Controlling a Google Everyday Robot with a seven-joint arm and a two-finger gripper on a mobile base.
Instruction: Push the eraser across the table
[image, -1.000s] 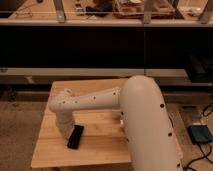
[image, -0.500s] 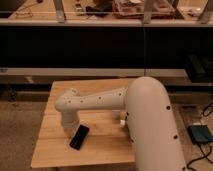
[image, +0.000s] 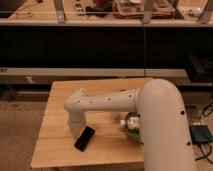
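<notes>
Since the eraser (image: 85, 138) looks thin, stiff and light, it should slide easily across the surface (image: 107, 145); gripper (image: 76, 127) beside its upper-left edge, finger state indiscernible.

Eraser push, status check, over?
Gripper low over table, just behind eraser. Eraser flat, front-left area. Green object off to its right.

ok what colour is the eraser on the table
Black, slightly glossy: the eraser lies on the table beside the pincer, in the camera view.
</notes>
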